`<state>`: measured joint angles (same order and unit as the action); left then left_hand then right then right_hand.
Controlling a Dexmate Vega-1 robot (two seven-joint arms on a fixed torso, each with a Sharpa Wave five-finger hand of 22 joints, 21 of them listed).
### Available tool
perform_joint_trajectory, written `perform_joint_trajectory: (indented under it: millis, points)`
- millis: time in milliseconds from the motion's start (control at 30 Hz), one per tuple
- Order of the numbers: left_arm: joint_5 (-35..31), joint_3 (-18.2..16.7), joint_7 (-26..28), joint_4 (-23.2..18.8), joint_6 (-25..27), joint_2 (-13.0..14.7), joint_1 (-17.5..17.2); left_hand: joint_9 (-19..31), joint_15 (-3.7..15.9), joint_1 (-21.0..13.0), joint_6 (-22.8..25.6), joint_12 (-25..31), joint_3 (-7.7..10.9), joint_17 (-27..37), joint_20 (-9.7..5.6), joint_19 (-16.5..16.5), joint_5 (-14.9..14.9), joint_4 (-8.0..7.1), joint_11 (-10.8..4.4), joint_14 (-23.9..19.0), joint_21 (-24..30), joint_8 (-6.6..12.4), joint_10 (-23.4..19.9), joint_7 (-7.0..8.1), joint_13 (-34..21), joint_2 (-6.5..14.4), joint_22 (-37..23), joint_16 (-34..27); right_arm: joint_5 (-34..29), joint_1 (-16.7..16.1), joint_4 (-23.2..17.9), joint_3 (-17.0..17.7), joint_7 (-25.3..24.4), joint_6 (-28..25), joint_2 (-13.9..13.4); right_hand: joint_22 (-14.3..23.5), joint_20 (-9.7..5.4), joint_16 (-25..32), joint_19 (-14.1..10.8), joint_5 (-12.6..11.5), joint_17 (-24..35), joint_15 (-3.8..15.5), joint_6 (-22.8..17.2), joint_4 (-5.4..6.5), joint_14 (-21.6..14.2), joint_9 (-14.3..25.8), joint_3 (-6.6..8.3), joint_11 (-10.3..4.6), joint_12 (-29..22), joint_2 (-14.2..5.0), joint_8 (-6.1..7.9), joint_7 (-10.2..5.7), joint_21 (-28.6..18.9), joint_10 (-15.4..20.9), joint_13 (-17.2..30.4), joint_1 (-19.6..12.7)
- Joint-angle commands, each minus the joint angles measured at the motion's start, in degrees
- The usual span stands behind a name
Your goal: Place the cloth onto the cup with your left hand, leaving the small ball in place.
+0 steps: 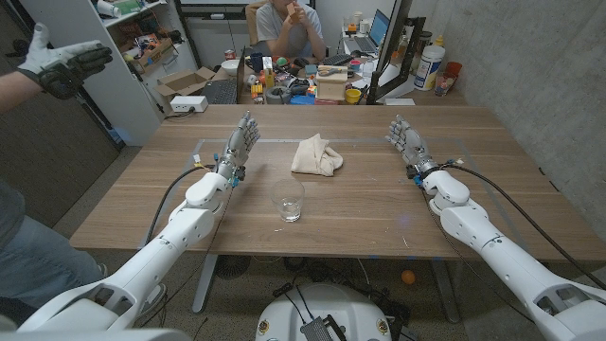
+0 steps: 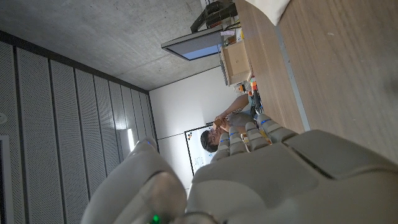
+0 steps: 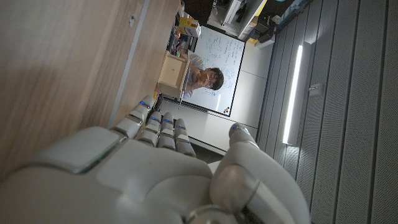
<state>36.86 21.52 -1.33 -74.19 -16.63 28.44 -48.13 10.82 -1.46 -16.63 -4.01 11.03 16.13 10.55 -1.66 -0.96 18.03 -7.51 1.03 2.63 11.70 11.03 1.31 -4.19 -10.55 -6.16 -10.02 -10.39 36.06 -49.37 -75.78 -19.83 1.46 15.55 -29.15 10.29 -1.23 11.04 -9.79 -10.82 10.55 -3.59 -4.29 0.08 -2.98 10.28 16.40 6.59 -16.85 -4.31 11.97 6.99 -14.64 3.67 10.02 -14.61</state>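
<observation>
A crumpled beige cloth point(image 1: 316, 155) lies on the wooden table point(image 1: 379, 204), just beyond its middle. Nearer the front edge, a clear glass cup point(image 1: 289, 201) stands upright, apart from the cloth. I cannot make out a ball on the table. My left hand point(image 1: 239, 144) stands left of the cloth with its fingers straight and apart, holding nothing. My right hand point(image 1: 407, 138) stands the same way far right of the cloth. In the left wrist view the palm of my left hand point(image 2: 280, 180) shows, with a corner of the cloth point(image 2: 273, 7) beyond it.
A small orange ball point(image 1: 408, 277) shows below the table's front edge, on the floor. A person's gloved hand point(image 1: 66, 62) reaches in at far left. Another person point(image 1: 289, 24) sits behind a cluttered desk point(image 1: 303, 85) past the table's far edge.
</observation>
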Motion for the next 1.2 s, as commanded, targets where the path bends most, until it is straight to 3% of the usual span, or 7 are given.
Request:
perform_joint_trajectory:
  millis: [33, 367, 1200]
  points:
    - [-0.79, -0.19, 0.85, 0.37, -0.83, -0.80, -0.23, 0.06, 0.13, -0.52, -0.30, 0.35, 0.30, 0.22, -1.23, 0.14, 0.29, 0.06, -0.10, 0.46, 0.37, 0.39, 0.59, 0.11, -0.31, 0.16, -0.22, -0.35, -2.91, -1.98, -1.78, 3.31, 0.70, -1.86, 1.90, 0.17, 0.02, 0.34, -0.38, -0.30, 0.06, -0.52, -0.18, -0.04, 0.01, 0.23, 0.39, 0.60, -0.19, 0.06, 0.23, 1.08, -0.32, 0.09, 0.29, -0.41]
    - [-1.30, -0.60, 1.38, 0.14, -1.31, -0.72, -0.50, 0.05, 0.20, -0.61, 0.50, 0.70, 0.24, 0.18, -0.80, 0.49, 0.53, 0.11, -0.28, -0.29, 0.41, 0.65, -0.23, 0.29, -0.30, 0.63, -0.22, -0.63, -5.16, -1.88, -2.22, 4.40, 2.15, -3.03, 2.92, 0.17, 0.10, 0.27, -0.41, -0.31, 0.04, -0.63, -0.24, -0.09, -0.08, 0.24, 0.33, 0.62, 0.01, 0.04, 0.11, 0.98, -0.15, 0.24, 0.30, -0.35]
    - [-8.40, -1.43, 7.52, -9.04, 3.68, 6.68, -3.10, 0.05, 0.28, -1.05, 1.52, 0.99, 0.38, 0.14, -0.60, 0.64, 0.91, 0.24, -0.29, -1.07, 0.33, 0.91, -1.12, 0.37, -0.30, 1.68, -0.24, -0.81, -6.82, -0.79, 0.84, 5.56, 3.76, -2.12, 5.47, 0.19, 0.25, 0.17, -0.54, -0.32, 0.03, -0.62, -0.31, -0.13, -0.33, 0.25, 0.09, 0.66, 0.52, 0.05, -0.18, 0.80, 0.27, 0.58, 0.33, -0.02]
